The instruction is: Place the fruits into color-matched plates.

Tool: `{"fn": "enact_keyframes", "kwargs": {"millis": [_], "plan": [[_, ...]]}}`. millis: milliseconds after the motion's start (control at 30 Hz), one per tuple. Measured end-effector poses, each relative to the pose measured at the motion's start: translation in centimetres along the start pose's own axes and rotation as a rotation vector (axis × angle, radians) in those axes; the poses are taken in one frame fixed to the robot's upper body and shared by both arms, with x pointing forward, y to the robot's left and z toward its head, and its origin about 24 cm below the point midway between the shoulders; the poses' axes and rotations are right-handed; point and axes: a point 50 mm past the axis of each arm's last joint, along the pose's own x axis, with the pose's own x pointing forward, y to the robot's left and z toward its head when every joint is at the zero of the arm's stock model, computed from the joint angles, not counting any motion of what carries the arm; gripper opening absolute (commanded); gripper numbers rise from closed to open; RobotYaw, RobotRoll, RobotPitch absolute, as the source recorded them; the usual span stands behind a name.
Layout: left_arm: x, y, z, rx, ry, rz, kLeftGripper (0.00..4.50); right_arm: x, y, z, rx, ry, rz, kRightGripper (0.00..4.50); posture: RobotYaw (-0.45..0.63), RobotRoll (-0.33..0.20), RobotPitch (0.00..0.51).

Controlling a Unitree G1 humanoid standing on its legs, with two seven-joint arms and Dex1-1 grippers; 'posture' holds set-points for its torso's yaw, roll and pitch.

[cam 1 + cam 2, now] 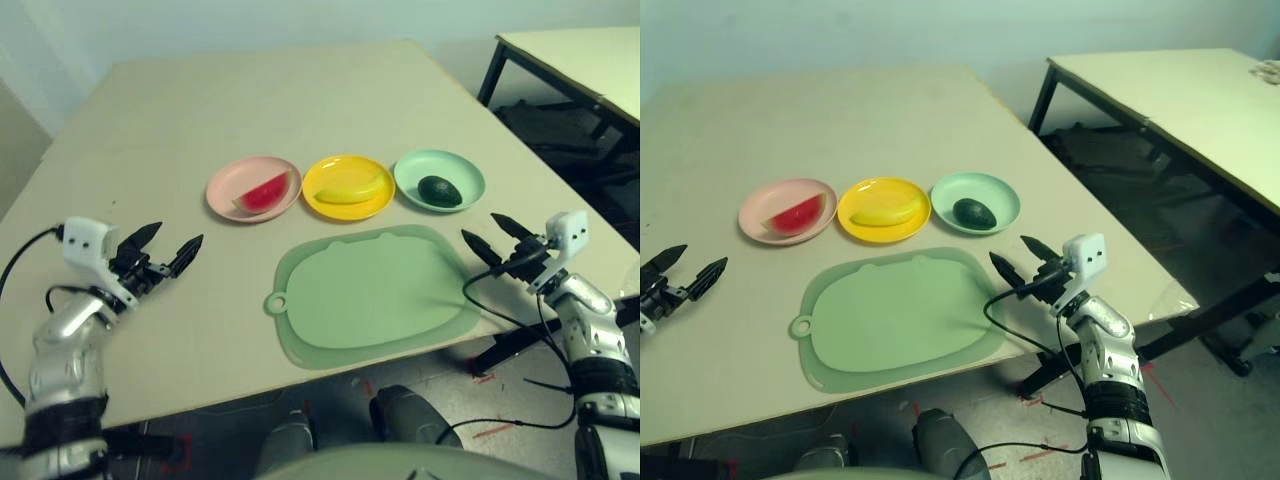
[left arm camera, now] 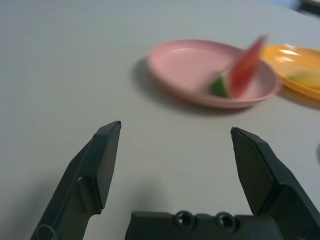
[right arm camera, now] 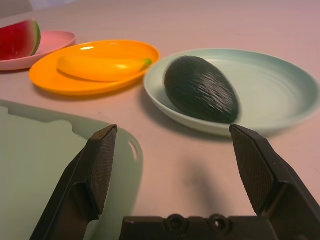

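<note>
Three plates stand in a row across the table's middle. The watermelon wedge [image 1: 264, 192] lies in the pink plate [image 1: 228, 186], the banana [image 1: 350, 188] in the yellow plate [image 1: 348, 208], and the avocado [image 1: 439, 190] in the mint green plate [image 1: 462, 170]. My left gripper [image 1: 172, 248] hovers open over the table at the left, short of the pink plate [image 2: 190, 65], with nothing between its fingers. My right gripper [image 1: 492, 238] is open at the right, near the table's edge, pointing toward the avocado [image 3: 200, 89] and empty.
A pale green cutting mat [image 1: 375, 295] with a handle hole lies in front of the plates, between my two grippers. A second table [image 1: 1180, 90] stands off to the right with a gap of floor between. Black cables hang from my right arm.
</note>
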Motion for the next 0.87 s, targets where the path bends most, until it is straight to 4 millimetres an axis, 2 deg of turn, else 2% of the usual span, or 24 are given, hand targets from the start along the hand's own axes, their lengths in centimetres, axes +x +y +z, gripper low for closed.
{"fn": "enact_keyframes", "kwargs": {"millis": [167,333,500,667,867], "plan": [[0.1,-1.0,-0.2,-0.009,-0.015,0.017,4.47,-0.8,-1.8,0.1,0.001,-0.008,-0.127,4.50,-0.08,0.000,0.090],[1.0,-3.0,-1.4,-0.035,-0.004,-0.030,4.47,-3.4,-5.7,1.3,-0.027,-0.005,-0.302,4.50,-0.11,0.000,0.090],[2.6,-4.9,-1.1,-0.029,-0.040,-0.085,4.47,-4.9,-8.4,2.9,-0.041,-0.004,-0.387,4.50,-0.12,0.000,0.076],[3.3,-5.2,-1.3,-0.027,-0.052,-0.076,4.47,-5.5,-9.3,3.4,-0.018,0.002,-0.369,4.50,-0.14,0.000,0.071],[3.3,-5.4,-1.8,-0.033,-0.073,-0.050,4.47,-6.1,-9.9,3.3,0.003,0.036,-0.361,4.50,-0.10,0.000,0.063]]}}
